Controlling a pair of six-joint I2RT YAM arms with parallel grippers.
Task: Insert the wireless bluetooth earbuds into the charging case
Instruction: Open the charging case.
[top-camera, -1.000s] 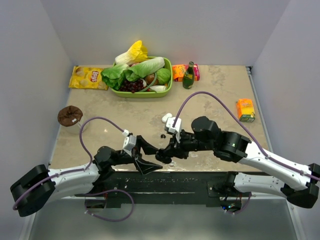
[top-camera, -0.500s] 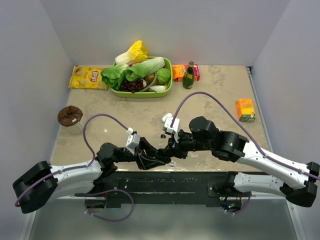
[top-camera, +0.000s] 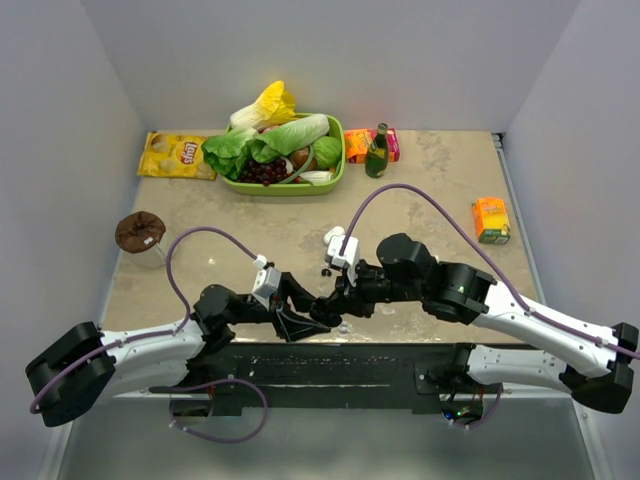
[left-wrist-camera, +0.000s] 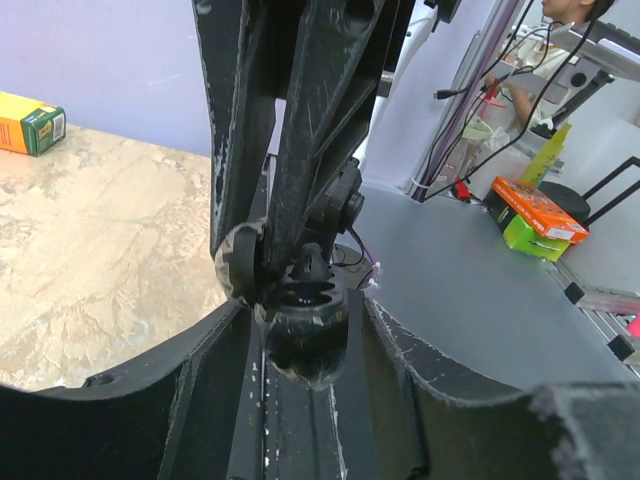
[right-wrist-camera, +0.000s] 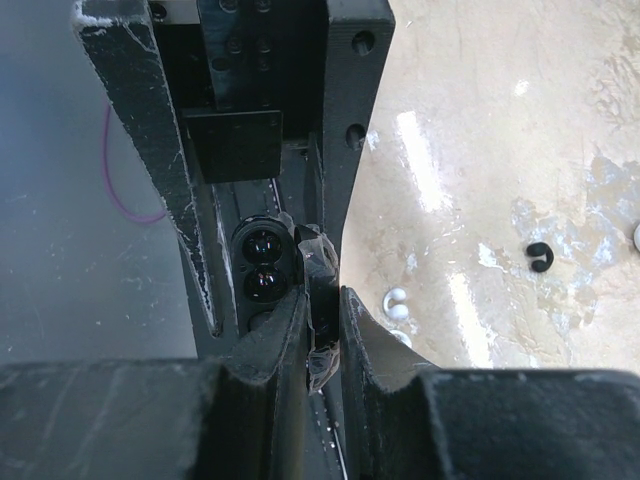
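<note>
1. The left gripper (top-camera: 310, 320) has barely moved, staying at the near edge of the table (top-camera: 250, 230) beside the right gripper (right-wrist-camera: 320, 320). Its jaws, wide a second ago, have narrowed to roughly half.
2. Its fingers now flank the black charging case (left-wrist-camera: 305, 330) closely on both sides (whether they actually press on it I cannot tell).
3. The right gripper has hardly shifted. It is nearly closed, pinching a thin dark flap of that case, probably the open lid.
4. Two glossy black earbuds (right-wrist-camera: 262, 265) lie loose on the table, so this pair is not yet seated.
5. Two whitish earbuds (right-wrist-camera: 397, 298) lie loose on the table just beside the grippers, well short of the white case (top-camera: 333, 236) farther back.
6. My reading is that the arms are bracing the black case between them, to hand it over. Neither pair is done yet.
</note>
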